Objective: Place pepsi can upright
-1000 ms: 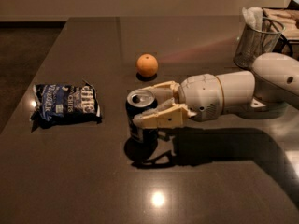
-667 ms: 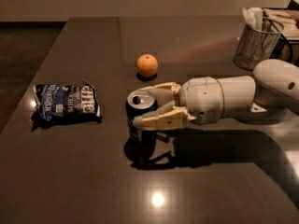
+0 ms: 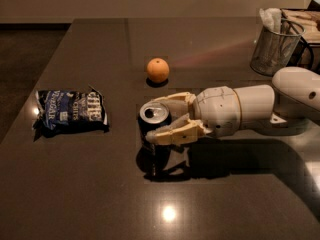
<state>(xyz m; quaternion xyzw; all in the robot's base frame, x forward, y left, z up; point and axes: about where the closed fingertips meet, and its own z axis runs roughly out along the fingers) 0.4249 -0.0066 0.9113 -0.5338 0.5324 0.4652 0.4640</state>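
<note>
The pepsi can (image 3: 153, 115) is a dark can with its silver top facing up, upright near the middle of the dark table (image 3: 100, 194). My gripper (image 3: 154, 119) reaches in from the right and is opening at the can, one cream finger (image 3: 172, 99) behind it and the other (image 3: 176, 132) in front. The can's lower part merges with its dark reflection on the glossy surface, so I cannot tell if it touches the table.
A blue chip bag (image 3: 71, 111) lies flat to the left of the can. An orange (image 3: 158, 70) sits behind it. A wire-mesh cup (image 3: 275, 46) with white items stands at the back right. The table's left edge drops to a dark floor.
The gripper and the can have shifted slightly down and toward the camera; the grip on the can is now opening. The bag and orange have not moved.
</note>
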